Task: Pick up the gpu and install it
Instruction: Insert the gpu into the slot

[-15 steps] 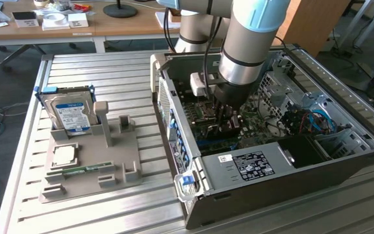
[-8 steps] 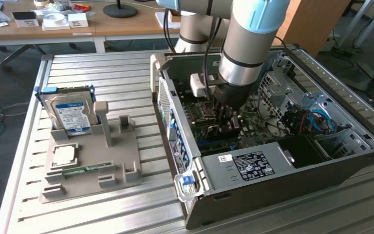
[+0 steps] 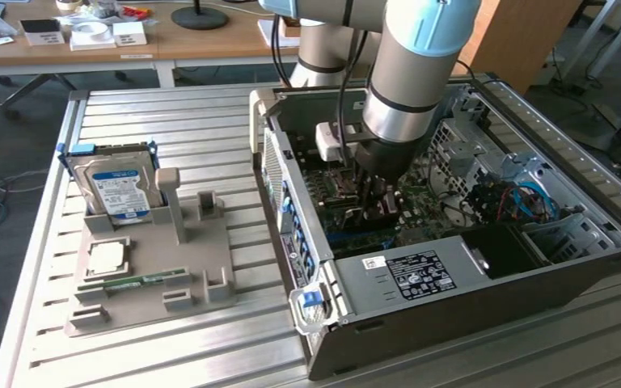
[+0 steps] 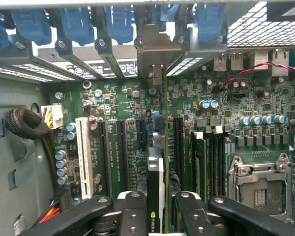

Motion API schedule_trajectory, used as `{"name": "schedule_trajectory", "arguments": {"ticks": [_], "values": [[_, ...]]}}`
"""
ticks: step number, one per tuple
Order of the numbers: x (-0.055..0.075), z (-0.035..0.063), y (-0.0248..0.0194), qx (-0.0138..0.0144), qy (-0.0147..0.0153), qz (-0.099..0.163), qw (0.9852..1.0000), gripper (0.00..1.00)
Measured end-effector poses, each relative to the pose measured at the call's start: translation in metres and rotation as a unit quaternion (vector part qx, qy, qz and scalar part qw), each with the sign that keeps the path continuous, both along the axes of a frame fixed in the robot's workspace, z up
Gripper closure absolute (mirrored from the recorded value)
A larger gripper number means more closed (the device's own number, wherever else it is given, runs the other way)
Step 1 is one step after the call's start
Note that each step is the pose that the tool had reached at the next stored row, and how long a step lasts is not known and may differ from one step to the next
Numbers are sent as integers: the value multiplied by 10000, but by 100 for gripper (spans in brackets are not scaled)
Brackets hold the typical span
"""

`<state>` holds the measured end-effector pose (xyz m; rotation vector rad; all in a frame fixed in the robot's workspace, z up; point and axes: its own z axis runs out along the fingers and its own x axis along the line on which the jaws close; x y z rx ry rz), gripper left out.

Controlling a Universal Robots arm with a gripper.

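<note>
We note the open computer case (image 3: 483, 283) lying on its side on the slatted table (image 3: 181, 356), with 1 arm reaching down into it from above. The motherboard (image 4: 265, 128) fills the case floor. In the wrist view, the gripper (image 4: 155, 206) holds the gpu (image 4: 155, 191) edge-on between its fingers (image 4: 132, 211), jaws closed on the card's 2 faces.

The card's long axis runs from the jaws toward the case's rear wall, its silver bracket (image 4: 155, 49) up against the blue slot clips (image 4: 120, 22). It hangs between the black expansion slots (image 4: 122, 152) on 1 side and another long black slot (image 4: 178, 147) on the other; we judge side room tight. We cannot tell whether the lower edge is seated.

The hard drive (image 3: 116, 190) and memory stick (image 3: 138, 281) sit on the grey holder (image 3: 197, 250), well apart.
</note>
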<state>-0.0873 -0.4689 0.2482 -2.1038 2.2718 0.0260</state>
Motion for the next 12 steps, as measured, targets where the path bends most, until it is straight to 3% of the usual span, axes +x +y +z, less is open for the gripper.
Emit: {"name": "schedule_trajectory", "arguments": {"ticks": [12], "values": [[-15, 14, 0, -1, 0, 25, 10000, 73]]}}
